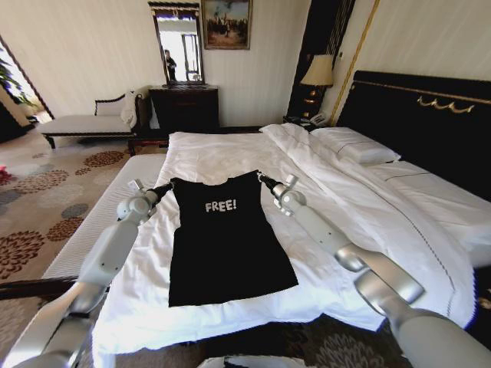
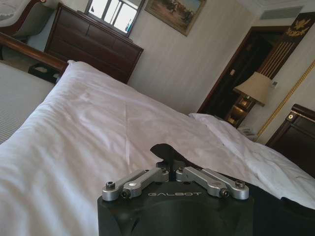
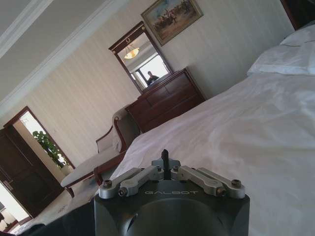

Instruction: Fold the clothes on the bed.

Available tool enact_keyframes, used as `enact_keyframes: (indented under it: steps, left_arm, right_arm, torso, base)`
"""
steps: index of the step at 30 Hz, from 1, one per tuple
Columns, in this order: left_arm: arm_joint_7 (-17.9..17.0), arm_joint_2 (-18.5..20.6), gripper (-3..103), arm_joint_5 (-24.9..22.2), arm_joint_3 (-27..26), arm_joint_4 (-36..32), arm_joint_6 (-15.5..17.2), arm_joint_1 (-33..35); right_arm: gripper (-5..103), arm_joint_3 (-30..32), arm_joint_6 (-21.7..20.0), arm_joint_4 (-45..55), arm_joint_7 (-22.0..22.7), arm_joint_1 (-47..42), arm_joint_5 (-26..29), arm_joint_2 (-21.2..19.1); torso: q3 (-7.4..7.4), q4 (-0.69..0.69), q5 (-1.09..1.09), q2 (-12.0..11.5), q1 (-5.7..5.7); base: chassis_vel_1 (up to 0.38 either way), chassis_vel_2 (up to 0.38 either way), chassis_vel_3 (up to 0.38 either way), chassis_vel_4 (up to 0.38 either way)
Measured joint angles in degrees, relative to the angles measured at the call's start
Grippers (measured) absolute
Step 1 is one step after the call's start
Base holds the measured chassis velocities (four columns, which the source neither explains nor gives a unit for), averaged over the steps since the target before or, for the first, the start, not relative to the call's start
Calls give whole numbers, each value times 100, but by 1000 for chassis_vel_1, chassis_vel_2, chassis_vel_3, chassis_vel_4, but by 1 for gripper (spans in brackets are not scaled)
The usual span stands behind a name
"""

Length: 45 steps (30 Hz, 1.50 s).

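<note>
Held up at its top end, its lower part on the white sheet of the bed (image 1: 230,153), near its foot, chest side up with the white "FREE!" lettering showing: the black T-shirt (image 1: 226,245). Pinching its far corners, one each: left gripper (image 1: 165,188) and right gripper (image 1: 265,181), jaws closed tight on black cloth. Both arms stretched forward over the bedding, well apart.

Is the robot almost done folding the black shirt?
Not yet. The black T-shirt already is spread out, only its lower part on the bed, FREE! facing up, with its sides looking tucked in. Right now the left gripper pinches one top corner and the right gripper pinches the other, fingers shut on the cloth. It is still long, so folding it shorter into a small bundle is left.
</note>
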Motion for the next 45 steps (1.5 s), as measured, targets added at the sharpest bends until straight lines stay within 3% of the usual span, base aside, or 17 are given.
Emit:
enact_keyframes:
  steps: [2, 6, 12, 18, 21, 26, 30, 32, 37, 45]
  left_arm:
    - [-26, 110, 1, -93, -68, -151, 10, 129]
    - [-179, 564, 1, -339, -364, -1090, 138, 1098]
    - [-201, 644, 1, -98, -521, -1709, 170, 1979]
    - [-230, 671, 1, -14, -804, -2218, 177, 2671]
    - [-152, 814, 1, 31, -785, -2447, 178, 2953]
    - [-127, 777, 1, 232, -903, -2583, 173, 3381]
    - [-129, 704, 1, 370, -952, -2658, 173, 3619]
    - [-82, 786, 1, 542, -1163, -2923, 175, 4230]
    - [102, 891, 1, 816, -1457, -3088, 130, 4856]
    - [27, 633, 1, 923, -1391, -3042, 118, 4920]
  right_arm:
    - [1, 45, -5, 233, 79, -194, 24, -128]
    - [1, 372, -12, 1061, 246, -1105, 44, -548]
    - [1, 776, 18, 1491, 340, -1751, -25, -734]
    - [1, 1593, 34, 2359, 406, -2886, -72, -1048]
    - [1, 2228, 32, 2751, 407, -3720, -178, -1219]
    - [1, 2424, 32, 2793, 351, -4129, -381, -1220]
    - [1, 2495, 32, 2847, 338, -4338, -460, -1158]
    - [1, 2611, 33, 3082, 314, -4762, -606, -1178]
    - [1, 2706, 32, 3254, 298, -5083, -694, -1212]
    - [1, 2652, 19, 3165, 289, -5267, -893, -1112]
  torso:
    - [0, -1, 4, 0, 0]
    - [1, 9, 2, 0, 0]
    - [1, 8, 0, 0, -1]
    - [3, 11, 2, -1, 1]
    - [2, -3, -1, -1, 0]
    - [2, 9, 2, -1, 0]
    - [3, 9, 1, -3, 2]
    - [3, 7, 1, -2, 2]
    - [2, 8, 0, -2, 1]
    - [3, 7, 0, -3, 2]
  base:
    - [0, 0, 0, 0]
    - [0, 0, 0, 0]
    - [0, 0, 0, 0]
    - [0, 0, 0, 0]
    - [0, 0, 0, 0]
    - [0, 0, 0, 0]
    - [0, 0, 0, 0]
    - [0, 0, 0, 0]
    - [0, 0, 0, 0]
    - [0, 0, 0, 0]
